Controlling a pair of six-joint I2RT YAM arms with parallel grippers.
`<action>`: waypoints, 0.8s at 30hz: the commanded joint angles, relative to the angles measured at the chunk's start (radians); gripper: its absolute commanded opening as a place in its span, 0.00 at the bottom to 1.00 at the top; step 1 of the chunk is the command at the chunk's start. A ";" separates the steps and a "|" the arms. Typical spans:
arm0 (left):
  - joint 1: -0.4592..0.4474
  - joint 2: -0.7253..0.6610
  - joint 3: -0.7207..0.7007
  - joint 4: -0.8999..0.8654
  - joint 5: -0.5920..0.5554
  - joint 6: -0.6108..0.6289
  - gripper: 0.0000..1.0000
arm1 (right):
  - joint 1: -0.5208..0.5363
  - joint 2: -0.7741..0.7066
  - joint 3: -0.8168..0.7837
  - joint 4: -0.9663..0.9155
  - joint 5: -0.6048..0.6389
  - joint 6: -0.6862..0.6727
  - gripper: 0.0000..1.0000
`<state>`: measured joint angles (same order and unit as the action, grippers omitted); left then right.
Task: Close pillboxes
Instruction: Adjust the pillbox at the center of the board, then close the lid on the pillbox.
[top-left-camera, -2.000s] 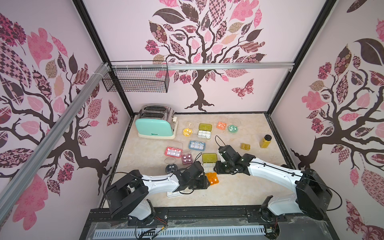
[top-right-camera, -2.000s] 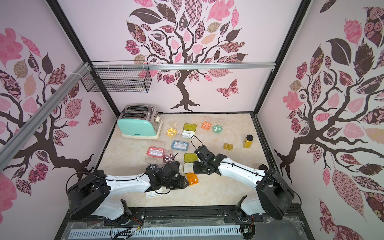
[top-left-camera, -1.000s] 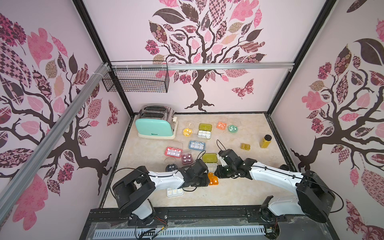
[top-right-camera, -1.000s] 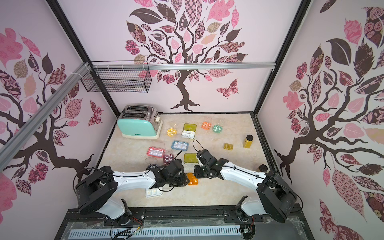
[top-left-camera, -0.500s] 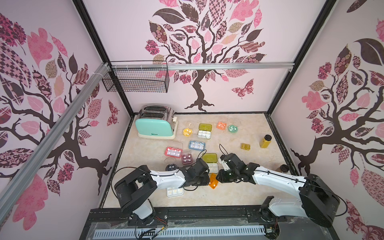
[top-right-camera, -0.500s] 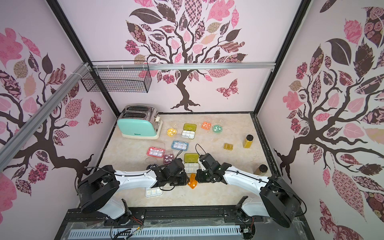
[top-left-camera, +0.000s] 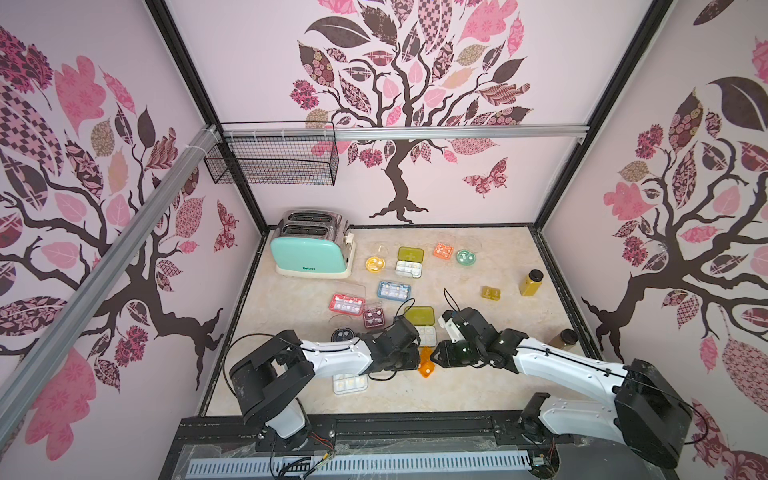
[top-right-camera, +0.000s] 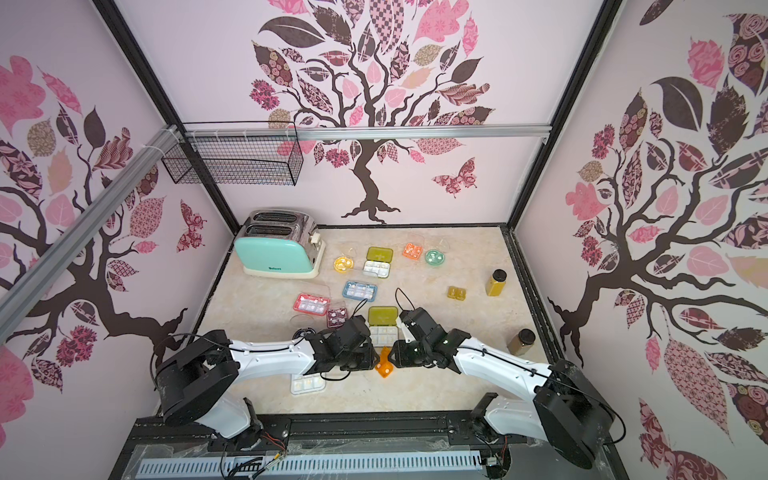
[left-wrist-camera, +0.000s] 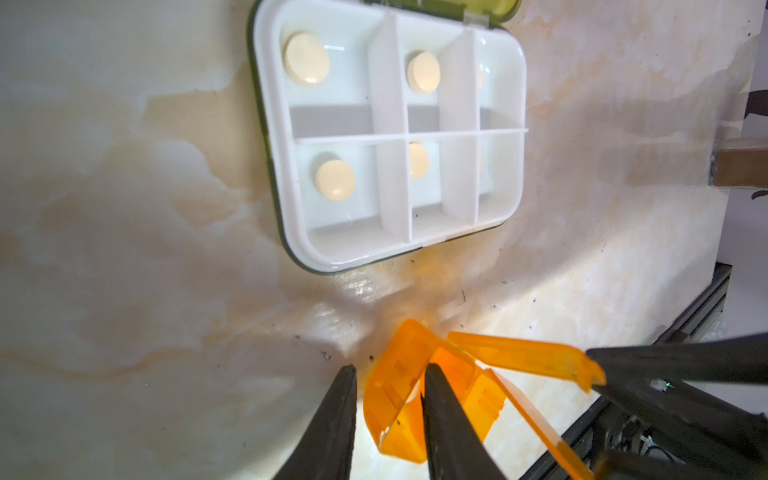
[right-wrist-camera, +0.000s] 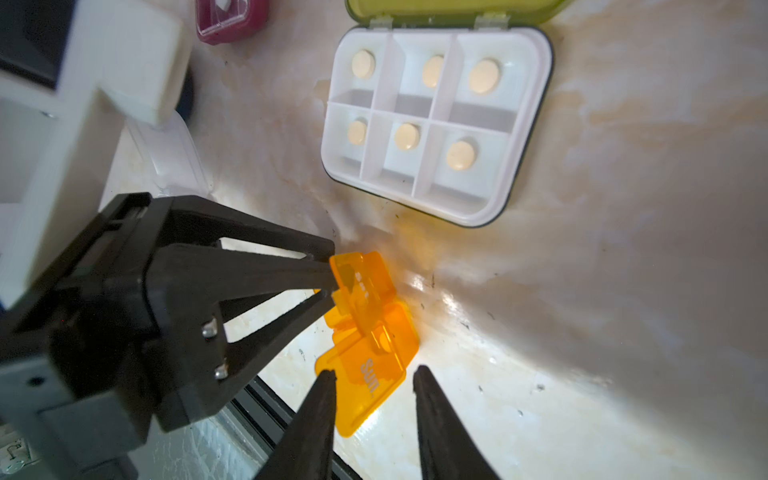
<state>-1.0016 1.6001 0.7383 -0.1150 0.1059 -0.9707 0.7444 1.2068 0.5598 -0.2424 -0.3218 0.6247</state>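
Both arms reach inward, left fingers (left-wrist-camera: 440, 415) closing on the orange pillbox (left-wrist-camera: 388, 397), right fingers (right-wrist-camera: 432, 415) parted around its lid (right-wrist-camera: 370, 376).

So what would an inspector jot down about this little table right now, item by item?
Surface: marbled beige tabletop, a few dark specks.
Job's things: orange pillbox between both hands, lids partly open; green-lidded pillbox lying open, pills showing; more further back, such as the pink pillbox, lid open.
Clutter: toaster; amber bottle; second bottle near the right arm.
Hands: left hand closing on the orange pillbox's edge; right hand open around its "Sun" lid.
Cables: black cable loops up from the right wrist.
Surroundings: wire basket; tree-patterned walls.
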 joint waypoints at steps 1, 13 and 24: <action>-0.005 0.020 0.021 -0.005 -0.012 0.007 0.31 | -0.004 0.020 -0.011 0.007 -0.021 -0.006 0.35; -0.022 0.029 0.014 0.024 -0.018 -0.016 0.29 | 0.003 0.096 -0.039 0.120 -0.081 0.024 0.35; -0.023 0.026 0.004 0.039 -0.026 -0.032 0.27 | 0.015 0.148 -0.052 0.160 -0.072 0.027 0.33</action>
<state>-1.0210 1.6169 0.7460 -0.1036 0.0921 -0.9955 0.7513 1.3437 0.5091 -0.0914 -0.3916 0.6510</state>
